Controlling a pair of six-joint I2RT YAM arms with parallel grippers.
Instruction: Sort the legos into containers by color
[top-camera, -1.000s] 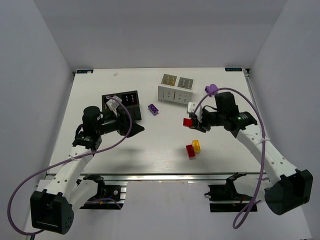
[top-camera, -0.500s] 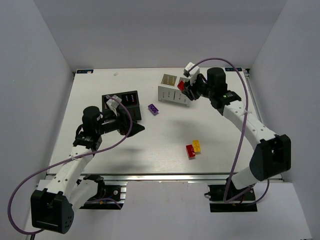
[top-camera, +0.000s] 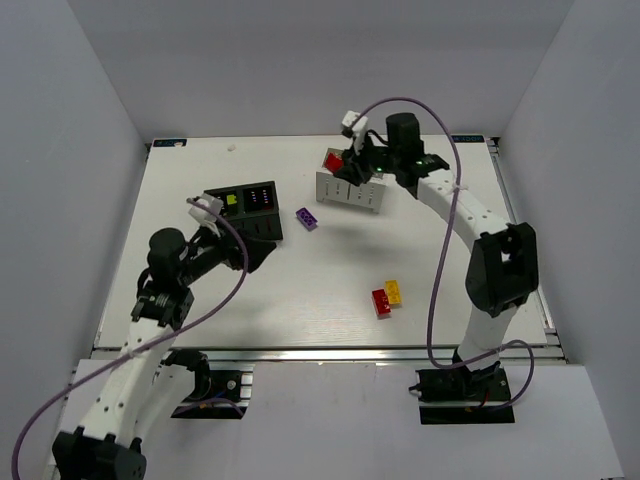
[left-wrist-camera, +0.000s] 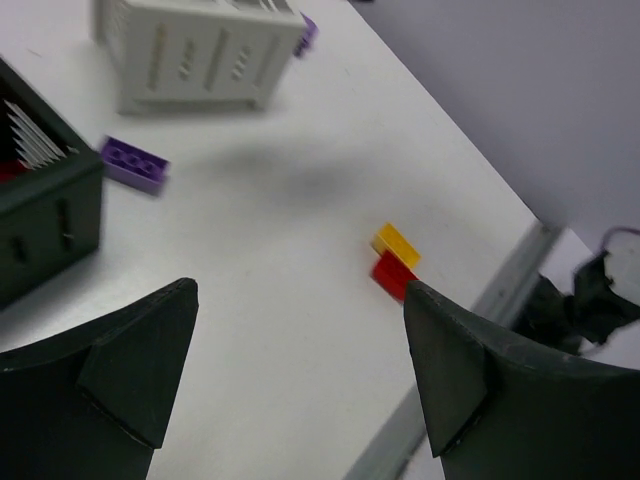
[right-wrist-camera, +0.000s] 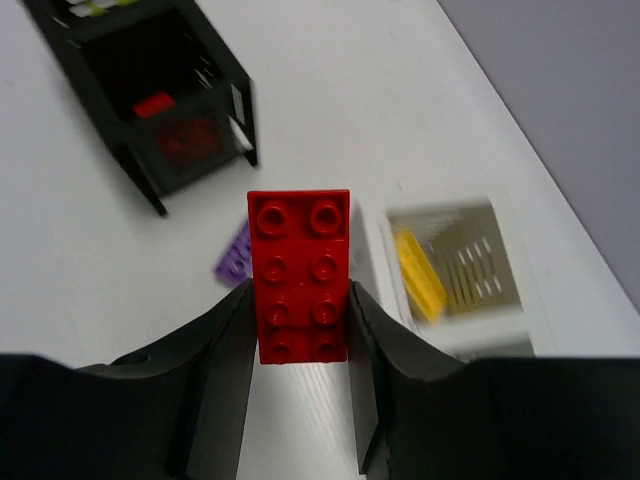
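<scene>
Transport step: right gripper (right-wrist-camera: 298, 300) clamped on red brick (right-wrist-camera: 298, 270), aloft near the white box (top-camera: 350, 192) — next, release into a colour-matched cell. Left gripper (left-wrist-camera: 300, 330) agape, empty.

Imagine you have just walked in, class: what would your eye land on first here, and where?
The red brick clamped in the right gripper, raised beside the white box at the far side of the table. Then the yellow brick lying in that box, and a red-and-yellow pair loose toward the near edge.
</scene>
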